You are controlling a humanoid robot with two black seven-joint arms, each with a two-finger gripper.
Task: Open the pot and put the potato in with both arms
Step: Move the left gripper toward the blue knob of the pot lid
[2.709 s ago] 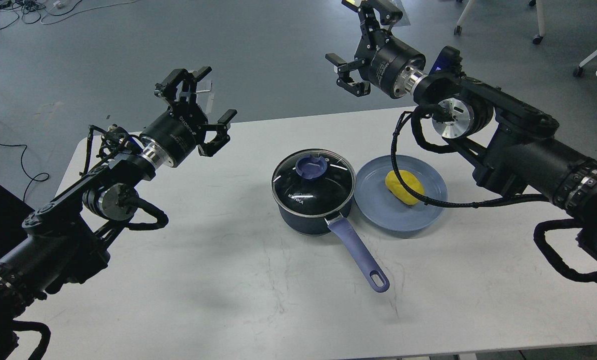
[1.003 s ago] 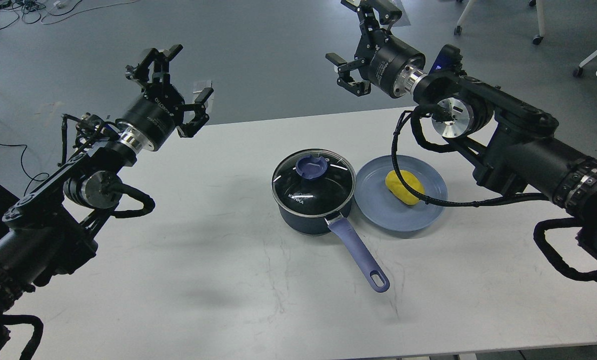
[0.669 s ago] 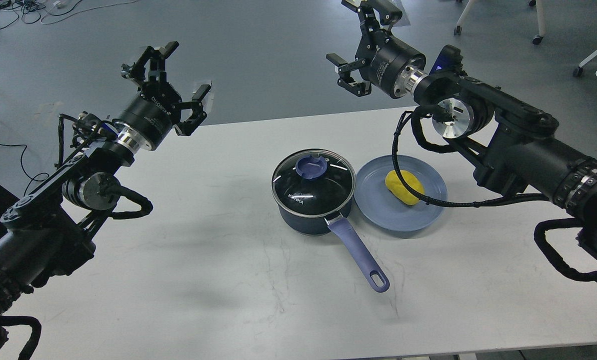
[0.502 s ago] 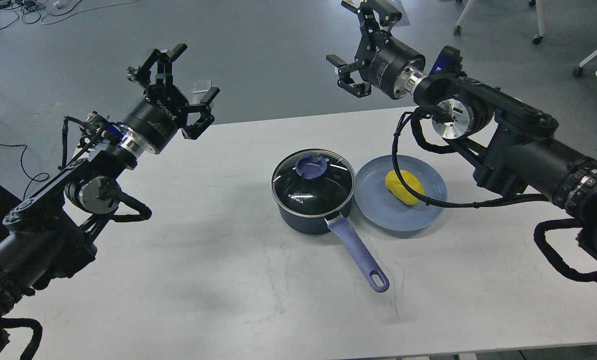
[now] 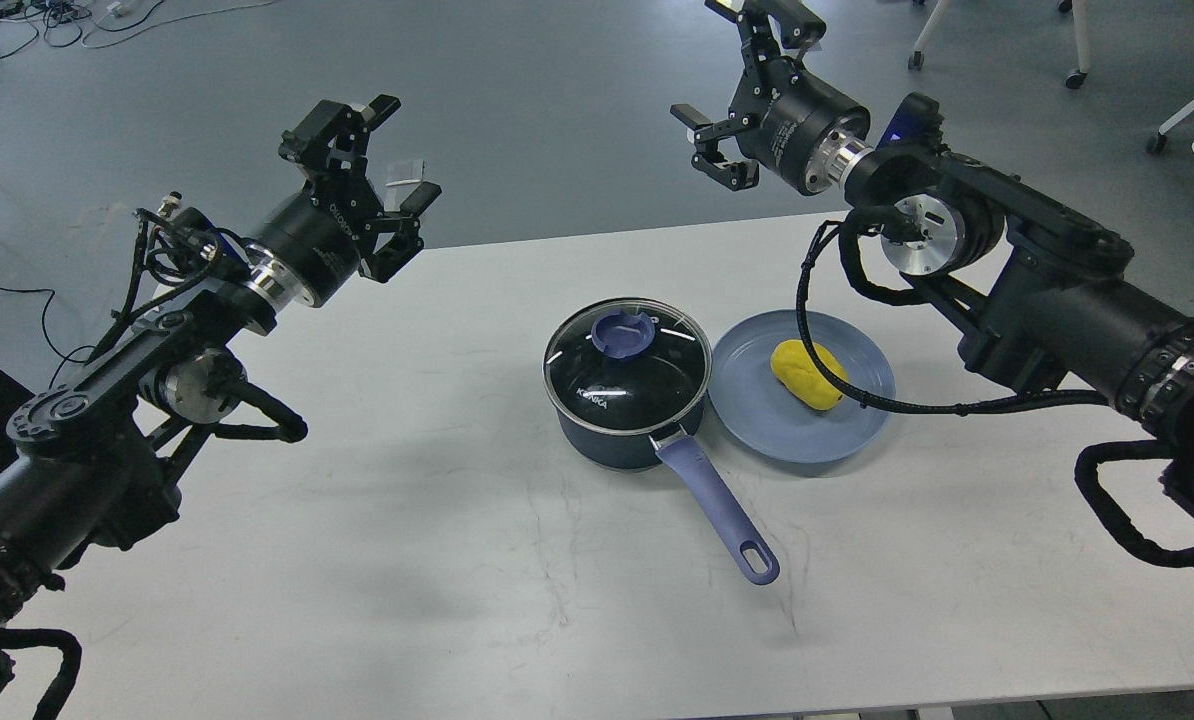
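Both pincers spread wide and empty, high above tabletop (image 5: 457,560).
Left pincer (image 5: 377,180) well left of pot (image 5: 625,400); glass lid (image 5: 647,375) might slip. Right pincer (image 5: 747,90) far beyond potato (image 5: 808,374).

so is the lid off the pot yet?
No, the glass lid sits closed on the pot, and both pincers hang open, well away from it.

pot (image 5: 625,395) interior dark under lid, cable crossing potato (image 5: 807,374), chairs (image 5: 1077,40) cropped

"KONKA" on pot lid (image 5: 597,396)
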